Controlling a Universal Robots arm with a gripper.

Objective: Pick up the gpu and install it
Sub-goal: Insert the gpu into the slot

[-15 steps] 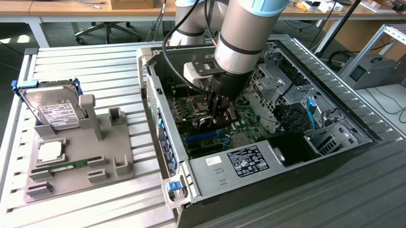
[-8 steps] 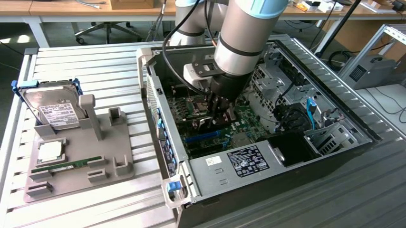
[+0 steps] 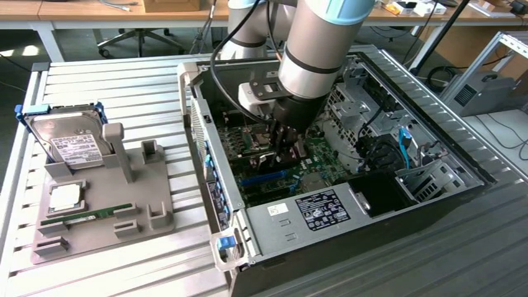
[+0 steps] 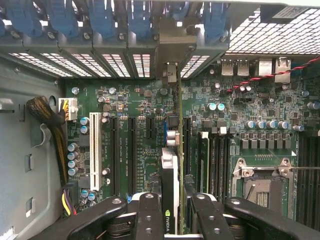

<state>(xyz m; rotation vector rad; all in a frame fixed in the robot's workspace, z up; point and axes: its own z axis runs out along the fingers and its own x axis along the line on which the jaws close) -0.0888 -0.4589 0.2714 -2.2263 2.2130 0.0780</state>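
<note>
Slatted table (image 3: 123, 80) bears open case (image 3: 446, 133) where gripper (image 4: 173, 206) clamps gpu (image 4: 169, 167) above motherboard (image 4: 135, 105) slots.

This is a robotics lab or electronics workshop. The pincer (image 3: 285, 147) of an industrial robot arm (image 3: 318, 43) hangs inside an open desktop computer case (image 3: 281, 238) that lies on a slatted aluminium table (image 3: 107, 80). Well off to the exterior view's left of the pincer, a grey fixture (image 3: 157, 198) holds a hard drive (image 3: 70, 145), a processor (image 3: 64, 197) and a memory stick (image 3: 86, 216). Far beyond the pincer stand wooden workbenches (image 3: 74, 9) and a swivel chair base (image 3: 136, 38). To the exterior view's right of it are an aluminium-profile frame (image 3: 505, 46) and loose cables (image 3: 503, 130).
</note>
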